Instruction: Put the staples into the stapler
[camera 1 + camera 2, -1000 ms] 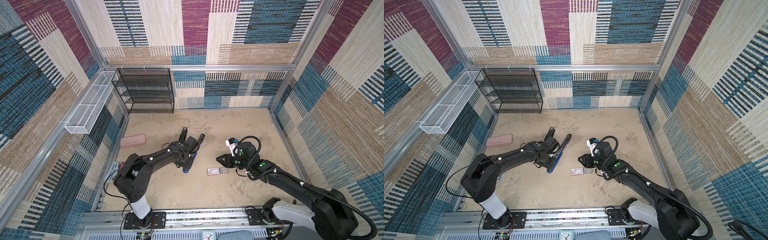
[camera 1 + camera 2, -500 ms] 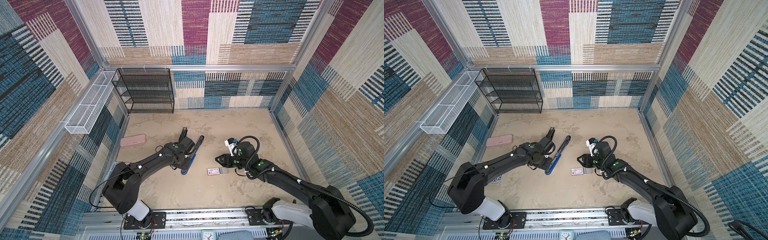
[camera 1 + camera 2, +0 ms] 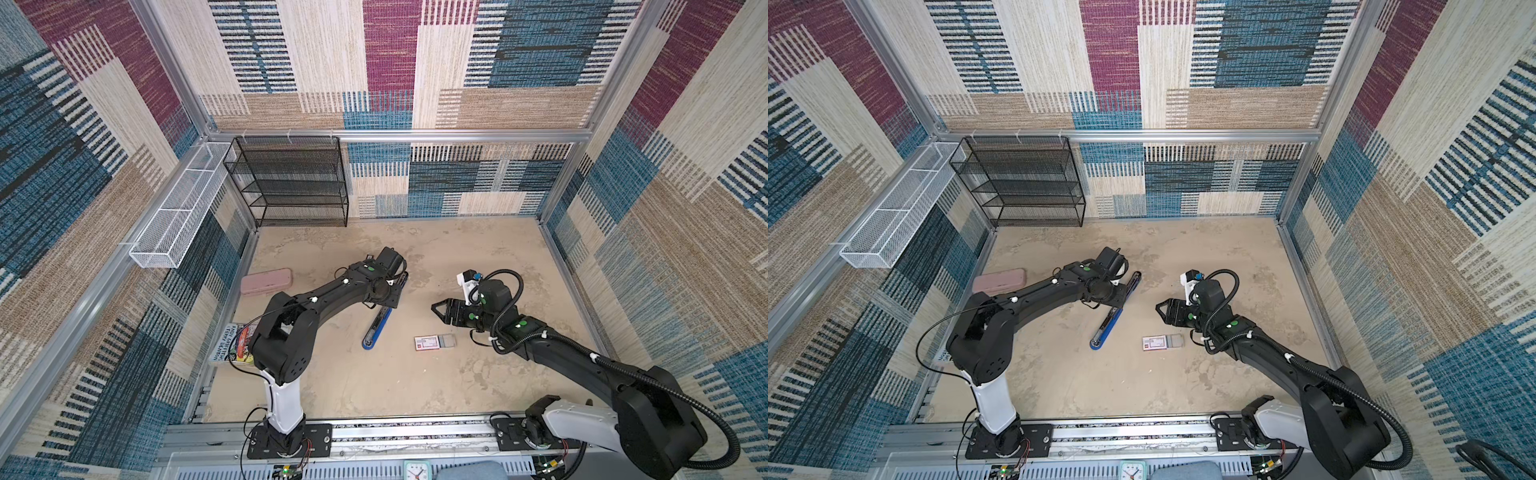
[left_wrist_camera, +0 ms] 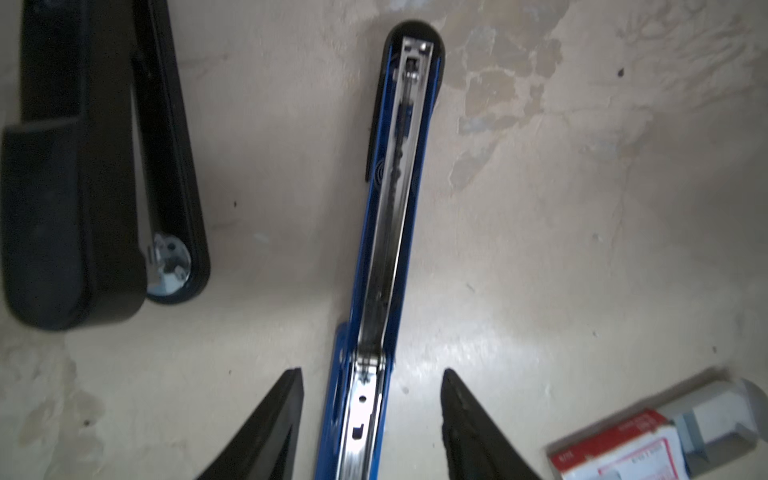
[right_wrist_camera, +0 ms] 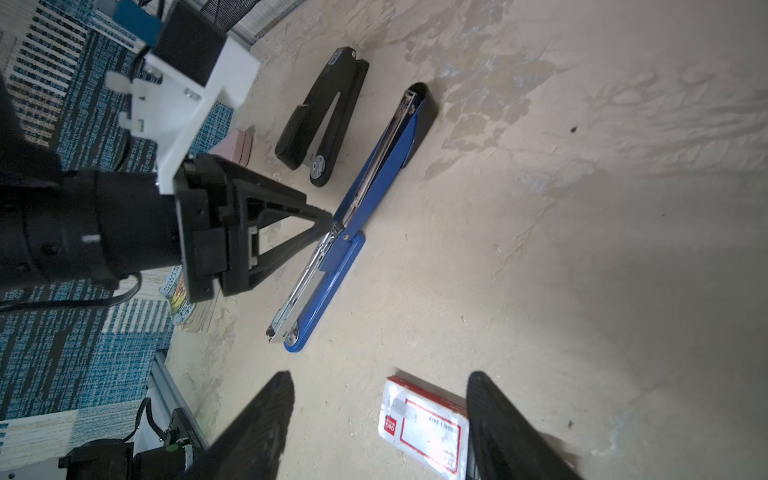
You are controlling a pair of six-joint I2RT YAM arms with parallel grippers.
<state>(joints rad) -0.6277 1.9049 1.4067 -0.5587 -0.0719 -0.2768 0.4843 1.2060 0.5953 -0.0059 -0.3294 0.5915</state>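
Left hand (image 4: 370, 372) spread, empty, astride long blue metal stapler (image 4: 395, 208) (no contact seen); right hand (image 5: 380, 374) spread, empty, near white red-labelled staples box (image 5: 428, 428).

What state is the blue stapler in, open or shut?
Open: the blue stapler lies folded out flat, its metal channel exposed.

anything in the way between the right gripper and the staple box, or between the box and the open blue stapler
Nothing visible lies between the right gripper and the staple box, or on the bare table from box to blue stapler. Only the left gripper hangs open over the stapler's hinge.
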